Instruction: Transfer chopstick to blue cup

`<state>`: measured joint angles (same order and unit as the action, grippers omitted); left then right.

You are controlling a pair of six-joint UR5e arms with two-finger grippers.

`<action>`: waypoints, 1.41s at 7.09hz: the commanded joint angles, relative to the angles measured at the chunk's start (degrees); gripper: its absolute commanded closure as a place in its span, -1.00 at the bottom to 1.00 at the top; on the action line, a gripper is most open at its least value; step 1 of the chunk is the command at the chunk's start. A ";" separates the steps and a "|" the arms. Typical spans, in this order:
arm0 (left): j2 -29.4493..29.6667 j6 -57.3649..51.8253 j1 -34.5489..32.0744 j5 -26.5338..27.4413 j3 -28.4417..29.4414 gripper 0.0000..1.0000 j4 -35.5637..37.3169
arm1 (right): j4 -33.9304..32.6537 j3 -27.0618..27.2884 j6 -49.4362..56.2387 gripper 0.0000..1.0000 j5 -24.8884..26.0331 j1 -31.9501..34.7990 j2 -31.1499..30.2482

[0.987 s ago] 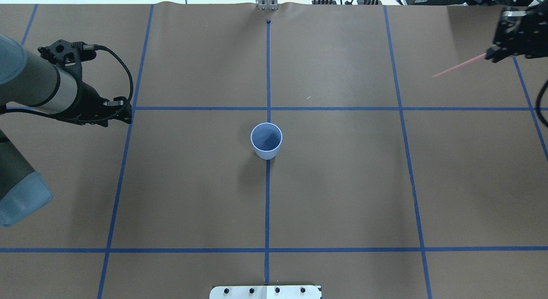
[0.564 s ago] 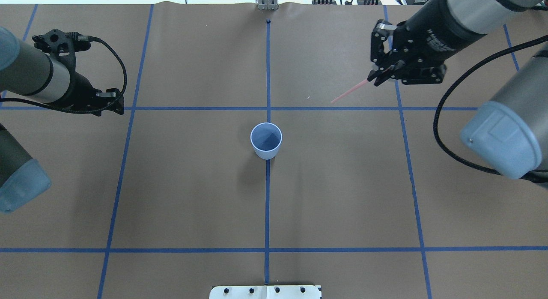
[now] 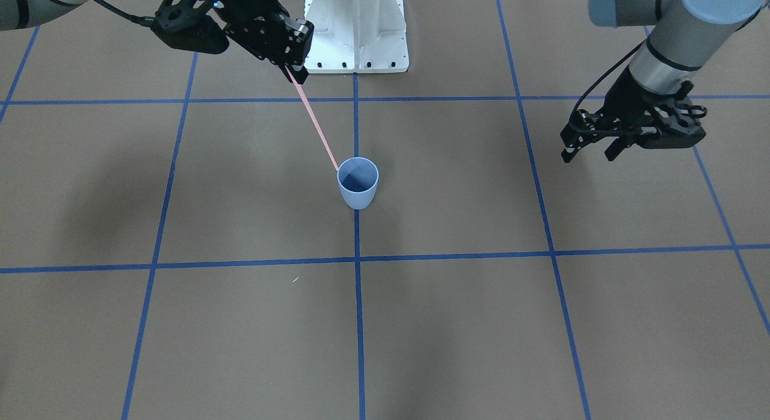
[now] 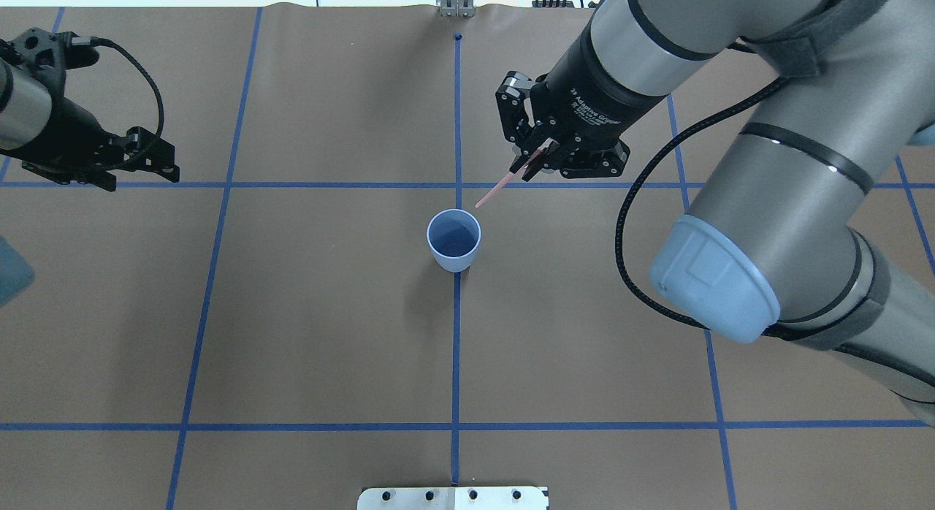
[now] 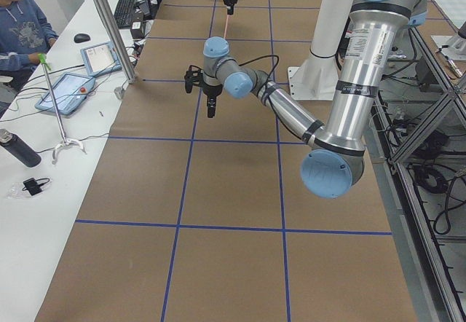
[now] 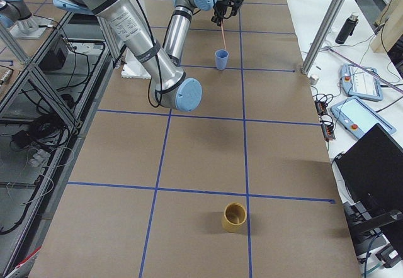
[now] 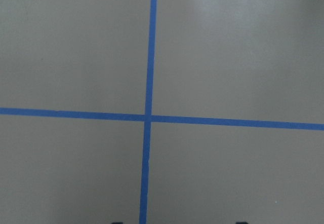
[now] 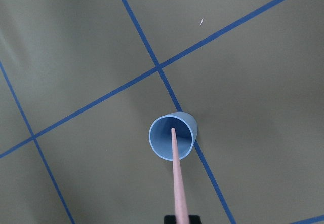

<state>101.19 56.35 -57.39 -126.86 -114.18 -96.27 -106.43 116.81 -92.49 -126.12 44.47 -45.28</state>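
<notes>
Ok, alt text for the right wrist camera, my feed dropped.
A pink chopstick rises from the bottom edge, its tip overlapping the mouth of an upright blue cup; whether it is inside cannot be told. The cup stands on a blue tape line on brown paper, near a crossing.

Brown table, blue tape lines

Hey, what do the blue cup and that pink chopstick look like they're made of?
Blue cup: probably plastic. It has a thin rim and a smooth, evenly coloured wall with a soft, dull sheen. Chopstick: plastic or painted wood, cannot tell which. It is uniformly pale pink and straight, with no grain visible.
</notes>
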 commanded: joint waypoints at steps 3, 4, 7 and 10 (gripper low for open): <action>-3.01 -0.10 -1.85 -4.01 0.53 -0.98 -0.84 | 5.05 -4.55 -1.28 1.00 5.35 -5.71 0.90; -3.27 -0.01 -1.94 -4.01 0.53 -0.98 -1.11 | 6.31 -5.97 -1.46 1.00 5.36 -5.80 0.99; -5.21 -0.27 -1.41 -3.57 0.54 -0.98 -1.55 | 8.87 -10.11 -0.76 0.68 5.36 -6.67 0.90; -5.21 -1.67 -1.50 -3.92 0.44 -0.97 -2.16 | 8.78 -9.51 -0.67 -1.00 5.18 -6.85 0.03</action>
<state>95.93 55.46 -58.88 -130.44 -113.78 -98.11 -97.64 106.62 -93.21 -120.80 37.59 -44.71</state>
